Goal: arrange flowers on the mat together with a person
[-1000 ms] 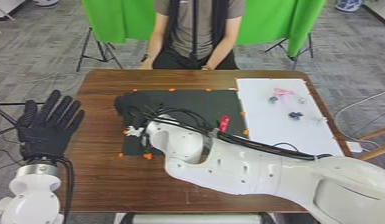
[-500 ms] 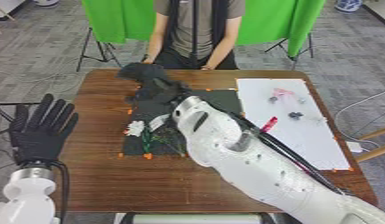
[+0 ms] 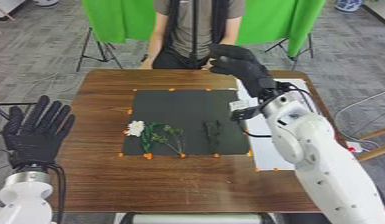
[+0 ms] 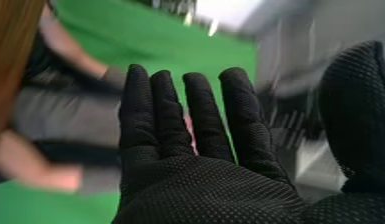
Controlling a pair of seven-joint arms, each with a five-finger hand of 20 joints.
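The white flower with green leaves (image 3: 135, 128) lies on the dark rectangular mat (image 3: 175, 107), at its left side, well apart from the black-gloved right hand (image 3: 239, 64), which is above the table's far right part, fingers straight and slightly spread. The black-gloved left hand (image 3: 33, 140) is nearer to this flower, fingers spread.

there's nothing you can read here — no text, label, brand, number or sign — in either of your views.
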